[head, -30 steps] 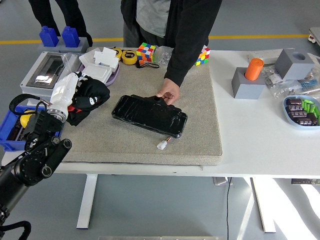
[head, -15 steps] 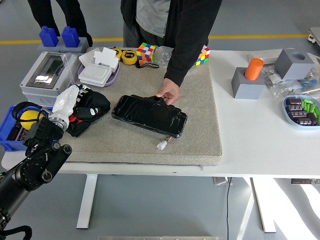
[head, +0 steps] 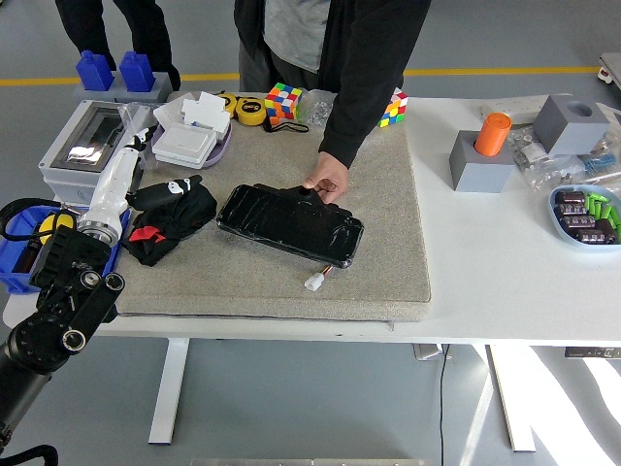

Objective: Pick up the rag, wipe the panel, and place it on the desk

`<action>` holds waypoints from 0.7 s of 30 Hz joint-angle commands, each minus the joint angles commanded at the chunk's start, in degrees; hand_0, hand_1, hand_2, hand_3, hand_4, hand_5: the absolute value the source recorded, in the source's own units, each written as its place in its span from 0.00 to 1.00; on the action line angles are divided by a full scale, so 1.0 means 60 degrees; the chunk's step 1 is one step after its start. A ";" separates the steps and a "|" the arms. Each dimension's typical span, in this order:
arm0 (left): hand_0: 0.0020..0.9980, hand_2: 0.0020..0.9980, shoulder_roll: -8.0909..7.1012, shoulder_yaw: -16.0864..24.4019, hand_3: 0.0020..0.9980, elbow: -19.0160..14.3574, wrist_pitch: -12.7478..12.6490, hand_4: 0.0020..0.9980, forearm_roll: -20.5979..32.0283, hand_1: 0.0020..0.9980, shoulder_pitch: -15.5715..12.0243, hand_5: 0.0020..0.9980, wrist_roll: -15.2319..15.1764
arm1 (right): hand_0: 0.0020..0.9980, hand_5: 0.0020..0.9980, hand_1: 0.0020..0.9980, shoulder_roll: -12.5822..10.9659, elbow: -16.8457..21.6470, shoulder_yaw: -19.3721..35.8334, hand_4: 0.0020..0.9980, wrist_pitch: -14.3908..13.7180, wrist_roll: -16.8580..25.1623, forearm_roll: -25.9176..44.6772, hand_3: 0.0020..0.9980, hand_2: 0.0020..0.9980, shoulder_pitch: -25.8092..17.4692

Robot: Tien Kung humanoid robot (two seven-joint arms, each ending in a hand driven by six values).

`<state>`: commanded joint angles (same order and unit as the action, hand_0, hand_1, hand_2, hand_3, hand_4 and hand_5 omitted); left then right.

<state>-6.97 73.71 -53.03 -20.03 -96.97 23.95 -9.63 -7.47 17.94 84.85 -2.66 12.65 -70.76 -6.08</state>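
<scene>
The rag, black with red patches, lies crumpled on the grey mat at its left side. My left hand, white, stretches out flat just left of the rag, open and holding nothing. The glossy black panel lies in the middle of the mat, with a small white connector on a wire at its near edge. A person at the far side rests a hand on the panel's far edge. My right arm is out of sight.
A grey electrical box and a blue bin sit at the left edge. A white box on a purple tray, tape measures and two puzzle cubes line the back. Grey blocks, an orange cylinder and a parts dish stand at the right.
My left hand was over the rag's left part; it has drawn back to the left and straightened. The rag now lies free on the mat, slightly reshaped. The person's hand has not moved.
</scene>
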 joint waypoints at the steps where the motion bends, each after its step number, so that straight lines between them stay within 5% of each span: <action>1: 0.78 0.87 -0.0001 0.0123 0.89 -0.0134 -0.0159 1.00 0.0434 0.84 -0.0093 0.53 -0.0418 | 0.59 0.34 0.60 -0.0001 -0.0006 0.0002 0.88 -0.0001 0.0000 -0.0004 0.52 0.52 0.0001; 5: 0.78 0.87 0.0023 0.0685 0.89 -0.0598 -0.0471 1.00 0.1958 0.84 -0.0443 0.53 -0.1661 | 0.59 0.34 0.60 -0.0020 -0.0039 0.0000 0.88 0.0003 -0.0017 -0.0040 0.52 0.52 -0.0003; 6: 0.69 0.69 0.0025 0.0816 0.73 -0.0694 -0.0460 0.98 0.2393 0.67 -0.0527 0.39 -0.1878 | 0.59 0.34 0.60 -0.0024 -0.0052 0.0008 0.88 0.0004 -0.0022 -0.0052 0.52 0.52 -0.0001; 9: 0.69 0.69 0.0023 0.1239 0.73 -0.0911 -0.0302 0.98 0.3604 0.67 -0.0794 0.39 -0.2242 | 0.59 0.34 0.60 -0.0025 -0.0098 0.0029 0.88 0.0017 -0.0049 -0.0079 0.52 0.52 0.0007; 13: 0.61 0.65 0.0076 0.1751 0.67 -0.1065 0.0007 0.94 0.4730 0.62 -0.1065 0.36 -0.2097 | 0.59 0.34 0.60 -0.0033 -0.0151 0.0051 0.88 0.0024 -0.0066 -0.0111 0.52 0.52 0.0037; 21: 0.57 0.64 0.0216 0.2277 0.65 -0.1301 0.0264 0.93 0.5110 0.60 -0.1496 0.35 -0.1819 | 0.59 0.34 0.60 -0.0054 -0.0237 0.0097 0.88 0.0016 -0.0075 -0.0161 0.52 0.52 0.0045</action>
<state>-5.67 87.37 -60.84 -18.44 -66.30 14.97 -20.54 -7.80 16.52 85.43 -2.57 12.20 -71.72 -5.81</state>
